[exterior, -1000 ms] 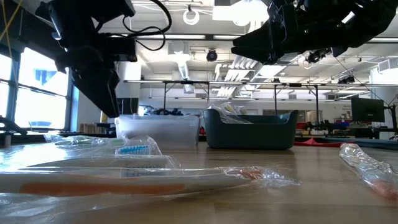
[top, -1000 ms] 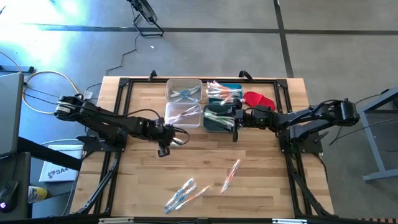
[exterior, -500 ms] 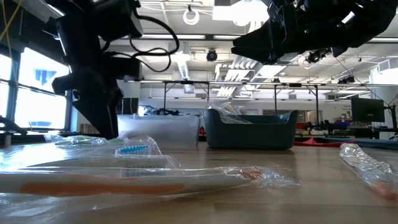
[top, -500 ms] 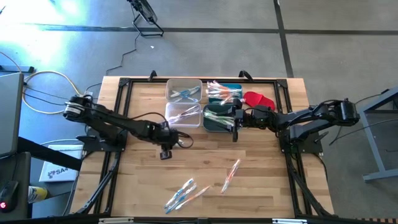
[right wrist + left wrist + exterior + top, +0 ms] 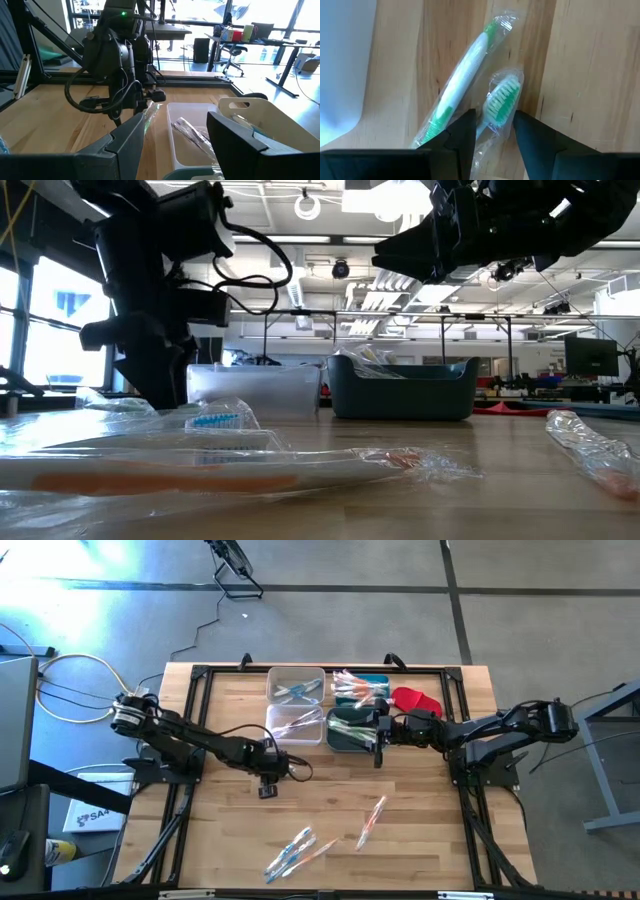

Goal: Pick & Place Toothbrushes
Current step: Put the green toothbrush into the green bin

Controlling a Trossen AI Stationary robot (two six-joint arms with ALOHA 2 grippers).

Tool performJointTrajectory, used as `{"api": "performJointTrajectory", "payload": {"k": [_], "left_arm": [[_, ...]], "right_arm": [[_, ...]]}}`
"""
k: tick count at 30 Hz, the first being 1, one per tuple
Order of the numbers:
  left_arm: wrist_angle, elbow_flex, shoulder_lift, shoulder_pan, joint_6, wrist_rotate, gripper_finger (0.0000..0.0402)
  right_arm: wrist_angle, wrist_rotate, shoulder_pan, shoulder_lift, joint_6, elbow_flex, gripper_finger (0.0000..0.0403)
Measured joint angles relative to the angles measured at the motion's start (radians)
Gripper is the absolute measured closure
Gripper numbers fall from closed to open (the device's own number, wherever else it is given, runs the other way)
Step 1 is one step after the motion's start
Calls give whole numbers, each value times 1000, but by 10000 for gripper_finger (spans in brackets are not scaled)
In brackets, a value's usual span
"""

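1. Wooden table (image 5: 420,810) has four bins at the far middle: clear bin (image 5: 296,685) far left, clear bin (image 5: 294,726) nearer, dark teal bin (image 5: 350,732) beside it, and a far teal bin (image 5: 375,680) piled with wrapped toothbrushes (image 5: 355,686).
2. Red cloth piece (image 5: 416,700) lies just right of the far teal bin.
3. Left gripper (image 5: 283,766) sits low over the table, just in front of the nearer clear bin, its cable looping beside it.
4. Left wrist view: the dark fingers (image 5: 462,137) stand narrowly apart, straddling a wrapped green toothbrush (image 5: 502,102), bristle head pointing away from the gripper; handle runs back between the fingers. Cannot tell whether they squeeze it.
5. A second green wrapped toothbrush (image 5: 462,82) lies touching it, long axis slightly slanted to the first, along the wood grain.
6. Right gripper (image 5: 378,730) hovers over the dark teal bin, fingers (image 5: 127,140) spread wide, nothing between them; it waits.
7. Loose wrapped toothbrushes on the near table: three with blue and orange accents (image 5: 296,852) lying diagonally, and one orange toothbrush (image 5: 371,822) also diagonal, well apart from both grippers.
8. Low view: wrapped orange toothbrush (image 5: 200,470) lies crosswise right before the camera, blocking much of the tabletop; blue bristles (image 5: 215,420) show behind it.
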Motion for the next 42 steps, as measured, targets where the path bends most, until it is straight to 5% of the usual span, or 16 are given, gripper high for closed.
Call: {"api": "performJointTrajectory", "payload": {"k": [5, 16, 29, 42], "left_arm": [[4, 0, 1, 0, 0, 20, 285], [13, 0, 2, 0, -9, 79, 392], [-4, 48, -21, 0, 3, 127, 398], [-344, 305, -23, 16, 131, 74, 400]], "right_arm": [[0, 0, 0, 0, 0, 0, 195], [0, 0, 0, 0, 0, 0, 195], [0, 0, 0, 0, 0, 0, 195], [-23, -78, 0, 0, 8, 0, 195]]}}
